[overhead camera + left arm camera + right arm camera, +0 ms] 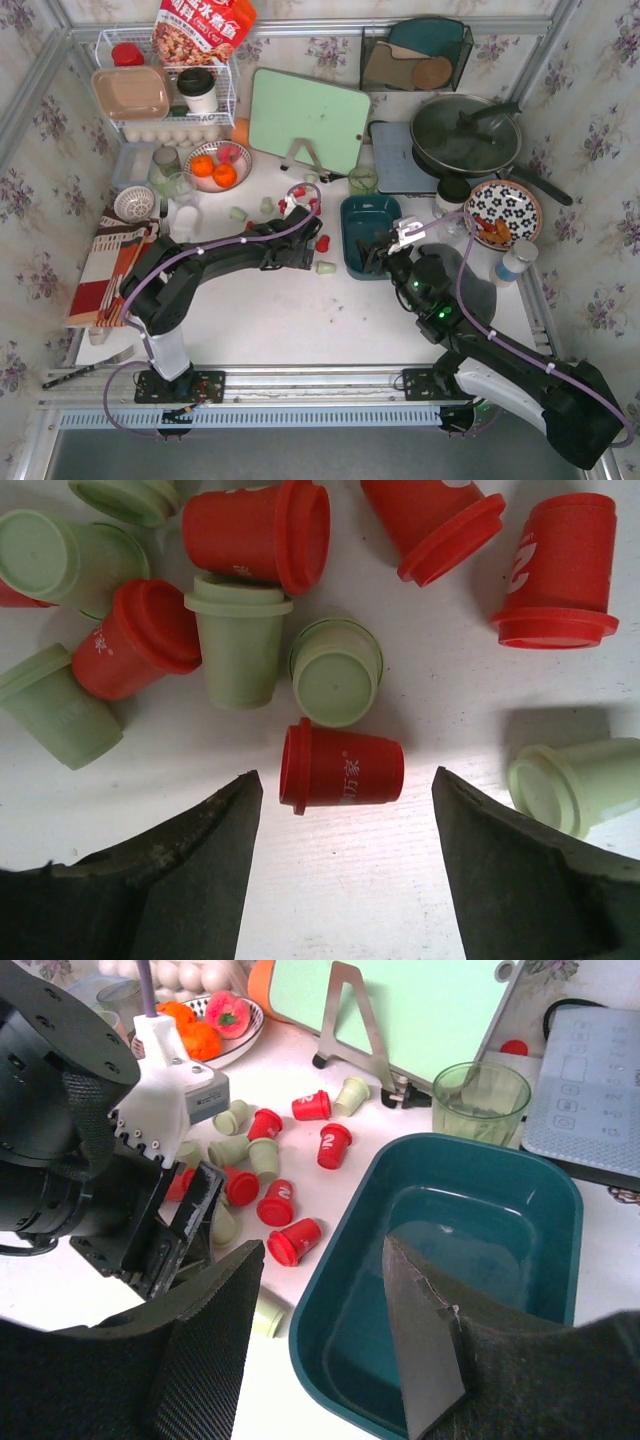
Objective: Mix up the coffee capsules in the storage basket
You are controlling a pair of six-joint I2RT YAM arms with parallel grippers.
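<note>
The left wrist view alone shows the coffee capsules (240, 640) close up, red and pale green, some lying on their sides and some standing on end, crowded on the white desk (350, 900); the left gripper (345, 780) holds its fingers (180, 880) wide apart either side of one red capsule (345, 768), touching none. The right wrist view alone looks into the storage basket (470, 1150); its inside shows only bare teal floor, and the capsules lie on the desk just left of it. The right gripper (322, 1255) is open and grips nothing; both fingers hang over the basket. A green glass cup (480, 1100) stands just behind the basket. The top view adds a lidded pan (465, 135).
</note>
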